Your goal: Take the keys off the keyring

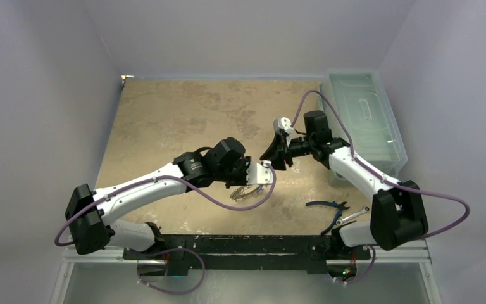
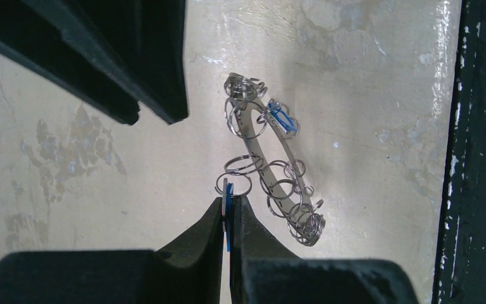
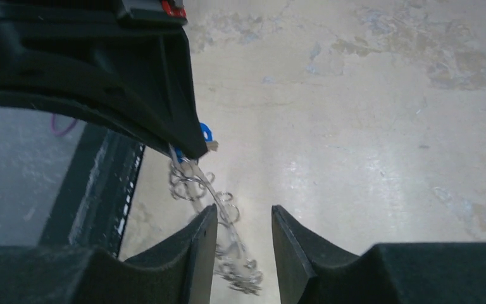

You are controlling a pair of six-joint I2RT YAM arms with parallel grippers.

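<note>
The left fingers (image 2: 204, 244) were clamped on a blue key (image 2: 228, 218), the keyring (image 2: 250, 130) hung from it above the surface (image 1: 183, 120), light, stiff and slick, judged best taken by a flat key head with the right fingers (image 3: 196, 247), which were held apart and empty; nothing was made out in the box (image 1: 389, 149).

- keyring (image 2: 257, 147): thin grey loop fringed with small rings, hanging tilted in the air.
- keys (image 2: 228, 204): one blue-headed, edge-on, pinched in the left gripper (image 2: 228, 201); another blue head (image 2: 283, 119) sits further along.

Silvery keyring (image 2: 251, 130), blue-headed keys (image 2: 283, 118), mottled beige table (image 2: 354, 95).
</note>
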